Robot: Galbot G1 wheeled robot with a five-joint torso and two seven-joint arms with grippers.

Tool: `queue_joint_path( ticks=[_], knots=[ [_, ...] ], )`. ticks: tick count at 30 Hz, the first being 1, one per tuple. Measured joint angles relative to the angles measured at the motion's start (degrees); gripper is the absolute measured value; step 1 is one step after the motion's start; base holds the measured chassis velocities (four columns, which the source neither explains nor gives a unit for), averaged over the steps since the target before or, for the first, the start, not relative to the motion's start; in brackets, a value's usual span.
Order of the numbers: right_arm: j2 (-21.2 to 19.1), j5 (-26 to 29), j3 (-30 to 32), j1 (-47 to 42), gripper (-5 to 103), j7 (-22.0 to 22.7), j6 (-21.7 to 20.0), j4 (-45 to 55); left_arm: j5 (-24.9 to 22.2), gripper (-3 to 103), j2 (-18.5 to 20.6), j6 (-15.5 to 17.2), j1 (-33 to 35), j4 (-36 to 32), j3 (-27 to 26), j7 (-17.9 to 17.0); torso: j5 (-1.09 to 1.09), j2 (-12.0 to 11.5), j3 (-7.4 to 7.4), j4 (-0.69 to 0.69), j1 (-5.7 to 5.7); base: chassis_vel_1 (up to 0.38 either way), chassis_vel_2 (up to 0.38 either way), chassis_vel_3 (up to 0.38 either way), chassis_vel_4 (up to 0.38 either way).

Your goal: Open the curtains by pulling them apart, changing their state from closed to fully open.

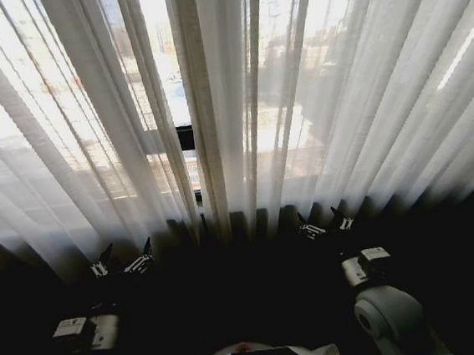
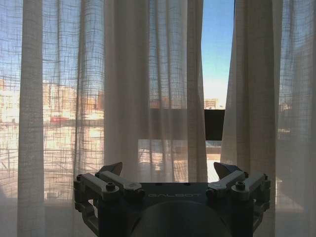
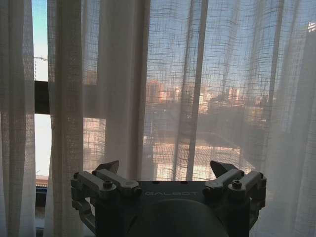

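Hanging sheer pleated woven curtains (image 1: 312,86), narrow gap; left tool (image 1: 123,262) & right tool (image 1: 326,225) spread apart, empty.

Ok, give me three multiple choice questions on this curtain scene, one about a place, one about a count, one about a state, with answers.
1. Where is the narrow gap between the curtains?
A. Near the middle, slightly toward the robot's left
B. At the far right edge
C. There is no gap

2. How many grippers are raised toward the fabric?
A. None
B. One
C. Two

3. What state are the grippers' fingers in?
A. Both open, holding nothing
B. Both shut on fabric
C. Left one shut, right one open

Answers:
1. A, a clear strip of sky and the dark window frame show there.
2. C, the left gripper and right gripper both point toward the fabric.
3. A, each wrist view shows spread fingers short of the fabric.
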Motion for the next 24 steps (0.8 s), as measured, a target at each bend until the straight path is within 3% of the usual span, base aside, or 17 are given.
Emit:
queue_joint_path(
  ticks=[6,11,15,24],
  knots=[
    [-0.1,0.0,-0.3,0.1,100,0.0,0.0,-0.5,0.2,100,-0.2,-0.2,0.0,0.3,0.1,0.1,-0.07,0.0,0.0,0.0,0.0,0.019,0.529,-0.002,-0.537],
    [-0.2,0.1,-0.7,0.4,100,0.0,0.1,-0.9,0.3,100,-0.4,-0.5,0.3,0.4,0.1,0.1,0.03,0.0,-0.01,0.02,-0.03,0.077,0.612,-0.069,-0.597],
    [-0.3,0.2,-1.2,1.0,100,0.0,0.0,-1.5,0.4,100,-0.7,-0.7,0.4,0.5,0.1,0.1,-0.09,0.0,0.0,0.02,0.02,0.006,0.415,-0.011,-0.376],
    [-1.7,6.2,-2.8,5.6,100,1.5,-1.4,-6.1,0.9,100,-1.2,-0.6,0.6,0.2,0.4,0.1,0.04,0.0,-0.01,0.0,-0.04,0.0,0.05,0.015,-0.056]
  ],
)
